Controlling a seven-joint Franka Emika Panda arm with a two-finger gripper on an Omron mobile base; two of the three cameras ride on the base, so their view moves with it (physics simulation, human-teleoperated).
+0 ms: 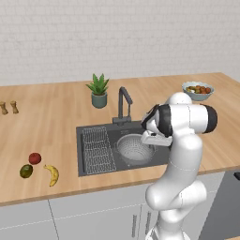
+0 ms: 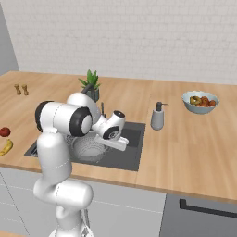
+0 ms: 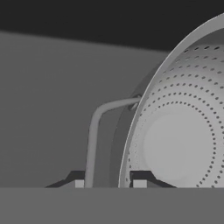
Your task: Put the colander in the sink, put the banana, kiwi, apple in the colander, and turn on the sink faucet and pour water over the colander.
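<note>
Gripper (image 3: 107, 181) fingers stand well apart, one on each side of the thin handle loop (image 3: 94, 131) of the colander (image 1: 135, 147), so the jaws are open and not yet closed on this handle. In the hand view the rim and the perforated inner wall of the colander are just beside the fingertips (image 3: 139, 180).

Taking the sink (image 1: 93, 171) as landmark: the colander sits inside it, in the middle of the basin, and the colander has nothing inside. A flat wire rack (image 1: 97, 150) lies in the left part of the same basin, beside the colander. The sink faucet (image 1: 123, 105) stands at the back edge of the sink, behind the colander. A small potted plant (image 1: 98, 91) is behind the sink, a little left of the faucet.

On the wooden counter (image 1: 47, 122), well apart from the sink on its left side, lie the apple (image 1: 34, 158), the kiwi (image 1: 26, 171) and the banana (image 1: 52, 174), near to each other. In the right base view, a grey soap dispenser (image 2: 158, 116) stands just beside the right back corner of the sink. Further right of the sink a pale bowl (image 1: 198, 90) holds small mixed fruits.
</note>
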